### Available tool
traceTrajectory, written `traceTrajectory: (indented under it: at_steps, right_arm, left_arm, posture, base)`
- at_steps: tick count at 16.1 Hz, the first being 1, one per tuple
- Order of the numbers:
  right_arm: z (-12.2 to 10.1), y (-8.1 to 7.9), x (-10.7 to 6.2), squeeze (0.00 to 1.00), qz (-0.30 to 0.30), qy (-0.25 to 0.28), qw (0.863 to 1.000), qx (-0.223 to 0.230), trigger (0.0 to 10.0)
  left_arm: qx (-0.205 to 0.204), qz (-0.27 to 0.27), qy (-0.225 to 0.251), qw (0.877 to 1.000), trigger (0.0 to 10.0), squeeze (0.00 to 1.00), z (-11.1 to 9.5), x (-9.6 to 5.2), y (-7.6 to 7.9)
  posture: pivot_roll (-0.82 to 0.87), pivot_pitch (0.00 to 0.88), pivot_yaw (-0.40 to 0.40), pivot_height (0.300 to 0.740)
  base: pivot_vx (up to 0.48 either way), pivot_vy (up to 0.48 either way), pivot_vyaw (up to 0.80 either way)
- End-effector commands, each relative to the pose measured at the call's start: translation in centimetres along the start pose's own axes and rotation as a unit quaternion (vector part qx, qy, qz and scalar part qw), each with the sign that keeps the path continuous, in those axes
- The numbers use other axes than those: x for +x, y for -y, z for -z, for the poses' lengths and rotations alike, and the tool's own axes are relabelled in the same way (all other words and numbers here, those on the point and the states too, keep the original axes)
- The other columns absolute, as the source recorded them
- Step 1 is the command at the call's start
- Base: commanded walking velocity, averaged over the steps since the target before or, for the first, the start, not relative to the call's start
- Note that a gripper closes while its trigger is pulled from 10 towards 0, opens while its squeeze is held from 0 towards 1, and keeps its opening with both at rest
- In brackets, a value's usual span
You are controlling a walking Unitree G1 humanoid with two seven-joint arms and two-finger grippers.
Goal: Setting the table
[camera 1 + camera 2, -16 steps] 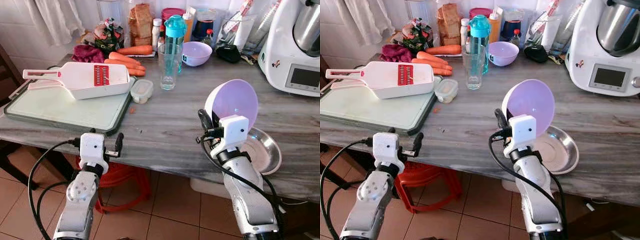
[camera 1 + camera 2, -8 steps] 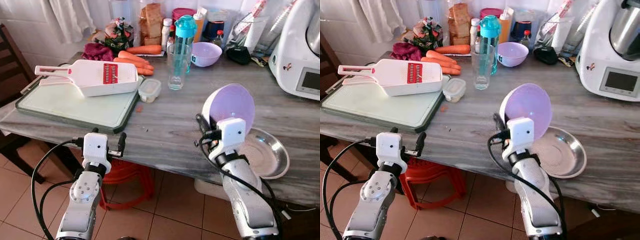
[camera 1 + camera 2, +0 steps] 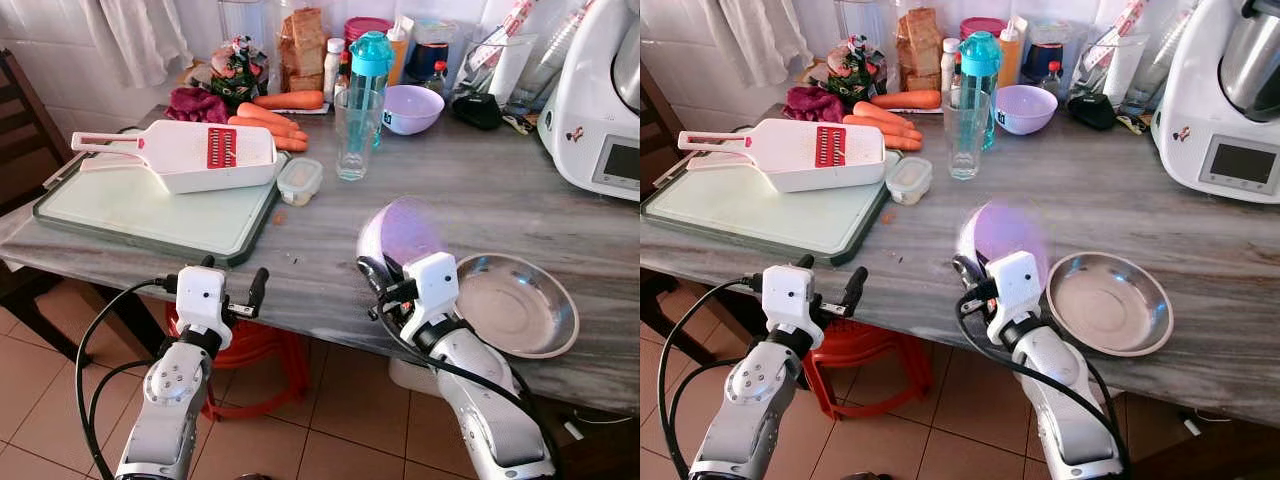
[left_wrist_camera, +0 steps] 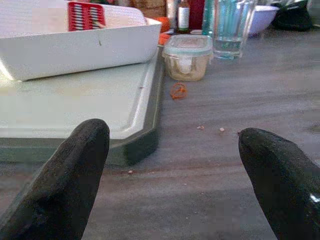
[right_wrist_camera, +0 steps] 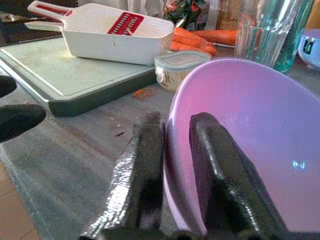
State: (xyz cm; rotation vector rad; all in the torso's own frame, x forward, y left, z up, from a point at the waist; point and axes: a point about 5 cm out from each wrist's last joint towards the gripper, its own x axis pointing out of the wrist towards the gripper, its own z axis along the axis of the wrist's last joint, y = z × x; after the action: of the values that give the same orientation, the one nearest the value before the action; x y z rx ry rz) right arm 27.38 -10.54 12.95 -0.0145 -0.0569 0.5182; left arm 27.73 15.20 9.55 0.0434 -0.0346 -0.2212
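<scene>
Purple bowl pinched by right gripper beside steel plate.

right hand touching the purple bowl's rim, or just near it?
Touching. In the right wrist view the right hand's two black fingers clamp the purple bowl's rim, one finger outside the wall, one inside, with no gap.

We take the green rectangular cutting board as our landmark. On it lies a white plastic slicer with a red blade insert. Just beside its far right corner sits a small clear lidded container, with orange carrots behind. Well to its right stands a white kitchen machine.
</scene>
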Motion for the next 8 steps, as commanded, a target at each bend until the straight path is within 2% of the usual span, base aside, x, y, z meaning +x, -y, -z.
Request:
traceTrajectory:
  at_steps: [1,8]
  right_arm:
    - [-0.22,-0.53,0.09,1.0,-0.016,-0.001,1.0,0.001,10.0]
    - [-0.07,-0.51,0.11,1.0,-0.018,-0.007,1.0,0.002,10.0]
  left_arm:
    - [-0.004,0.01,0.001,1.0,10.0,0.0,-0.14,-0.1,0.2]
    - [-0.01,0.017,-0.003,1.0,10.0,0.0,0.06,-0.08,0.27]
  posture:
    - [0.04,0.045,0.005,0.74]
    - [0.04,0.048,0.008,0.74]
  base:
    - [0.0,0.0,0.0]
    - [0.0,0.0,0.0]
